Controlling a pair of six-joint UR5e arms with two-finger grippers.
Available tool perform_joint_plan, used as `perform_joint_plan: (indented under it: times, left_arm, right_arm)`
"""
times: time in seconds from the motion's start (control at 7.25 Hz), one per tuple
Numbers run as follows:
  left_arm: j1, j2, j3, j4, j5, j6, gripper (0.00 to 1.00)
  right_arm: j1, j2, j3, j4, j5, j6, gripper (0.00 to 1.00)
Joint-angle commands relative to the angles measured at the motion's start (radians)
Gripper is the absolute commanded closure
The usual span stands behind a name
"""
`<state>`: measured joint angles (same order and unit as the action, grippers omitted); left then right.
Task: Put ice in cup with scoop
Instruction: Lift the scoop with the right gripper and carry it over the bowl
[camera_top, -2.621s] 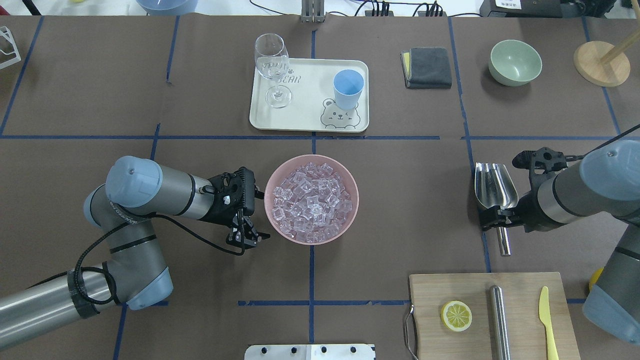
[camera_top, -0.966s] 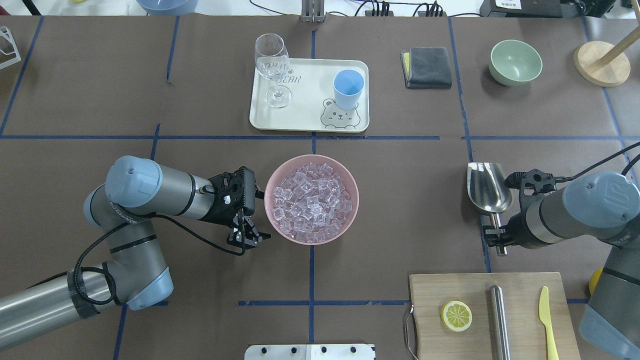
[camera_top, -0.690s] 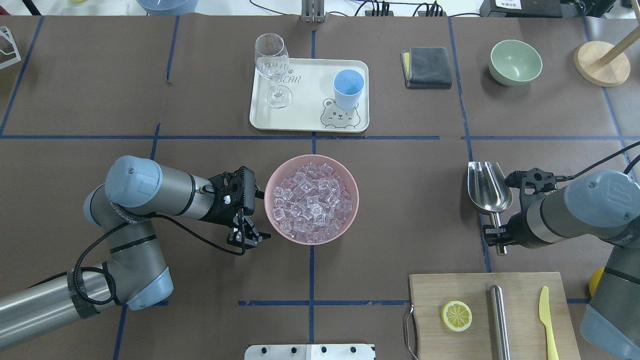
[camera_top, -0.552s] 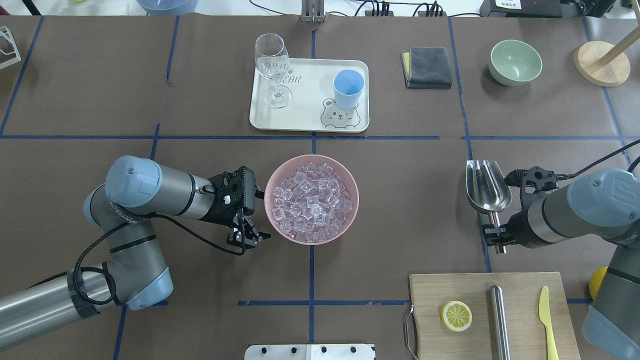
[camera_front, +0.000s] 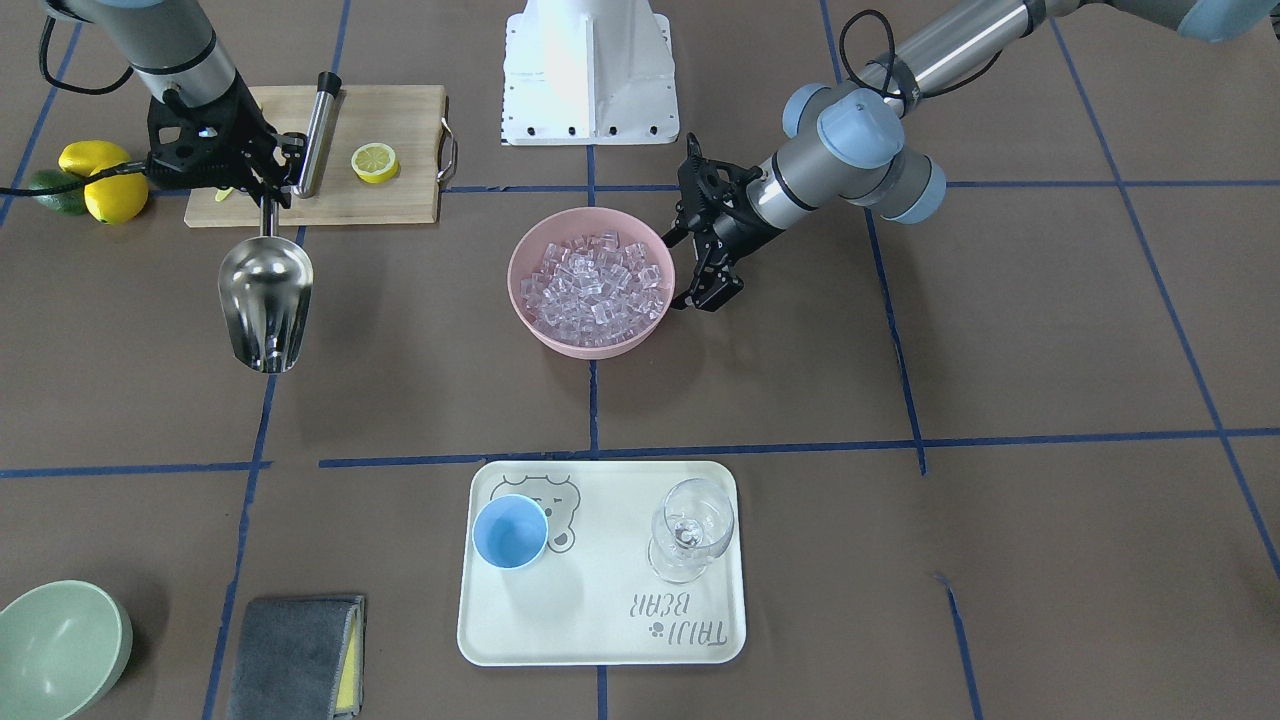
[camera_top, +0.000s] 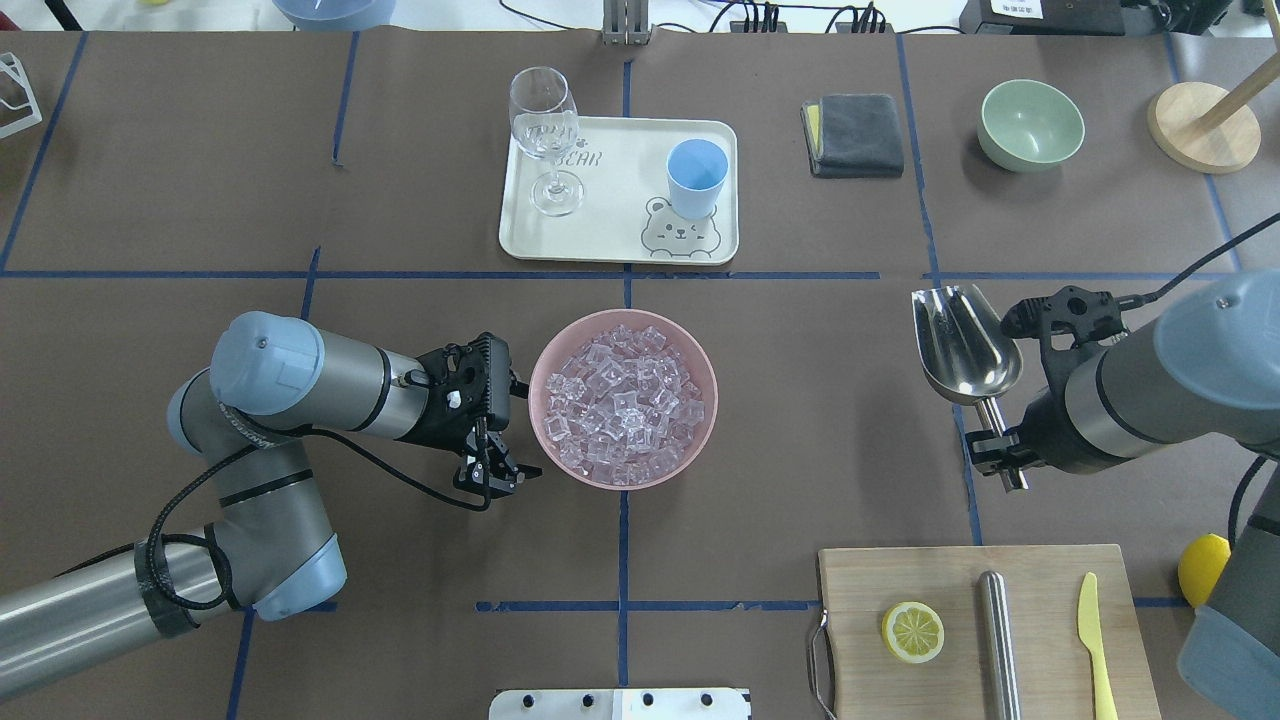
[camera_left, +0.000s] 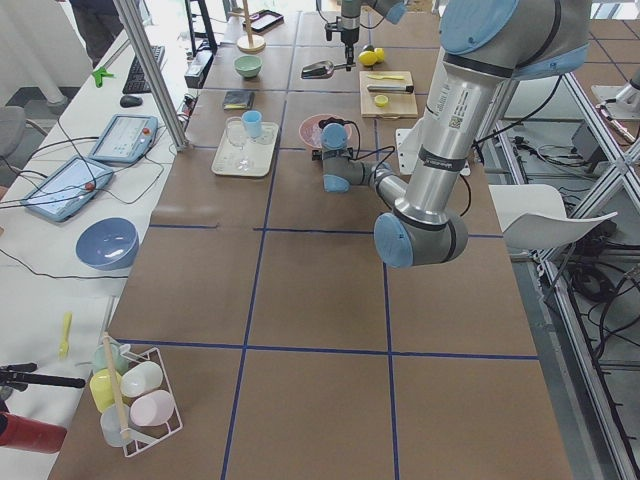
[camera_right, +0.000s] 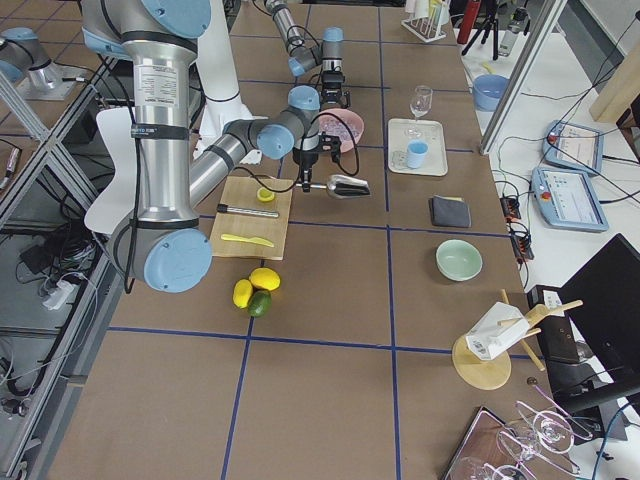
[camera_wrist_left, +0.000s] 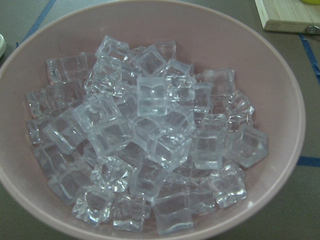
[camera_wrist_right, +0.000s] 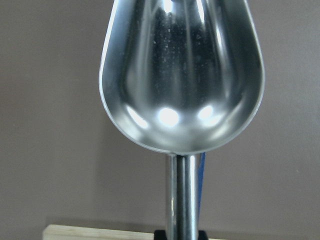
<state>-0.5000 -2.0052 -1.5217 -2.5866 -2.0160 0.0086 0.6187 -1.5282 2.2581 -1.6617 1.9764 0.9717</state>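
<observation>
The steel scoop is held by its rod handle in my right gripper, which is shut on it, at the right of the table; it is level, empty and above the surface. The ice fills a pink bowl at the centre. My left gripper is open and empty beside the bowl's left rim. The light-blue cup stands upright and empty on a cream tray beyond the bowl.
A wine glass stands on the tray's left. A cutting board with a lemon slice, steel cylinder and yellow knife lies near right. A grey cloth, green bowl and wooden stand are far right.
My right gripper has carried the scoop up and a little away from the cutting board, toward the far side and slightly left. The left arm, bowl and cup have not moved.
</observation>
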Motion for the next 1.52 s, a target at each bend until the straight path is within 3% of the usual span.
perform_joint_plan:
  times: [0.0,0.28,0.55,0.97,1.38]
  left_arm:
    - [0.0,-0.001,0.0,-0.001,0.0,-0.001,0.0]
    - [0.0,-0.009,-0.009,-0.001,0.0,-0.002,0.0]
    - [0.0,-0.007,-0.009,-0.015,0.0,-0.002,0.0]
    - [0.002,-0.007,-0.005,-0.015,0.0,-0.001,0.0]
    - [0.002,0.002,0.005,-0.015,0.0,0.004,0.0]
  right_arm:
    - [-0.004,0.264,0.023,-0.351,0.001,-0.251,1.0]
    - [0.001,0.438,0.018,-0.563,-0.001,-0.527,1.0]
    - [0.001,0.497,0.009,-0.642,-0.013,-0.857,1.0]
    - [-0.002,0.647,-0.08,-0.826,-0.014,-0.933,1.0]
    - [-0.016,0.677,-0.123,-0.831,-0.011,-0.933,1.0]
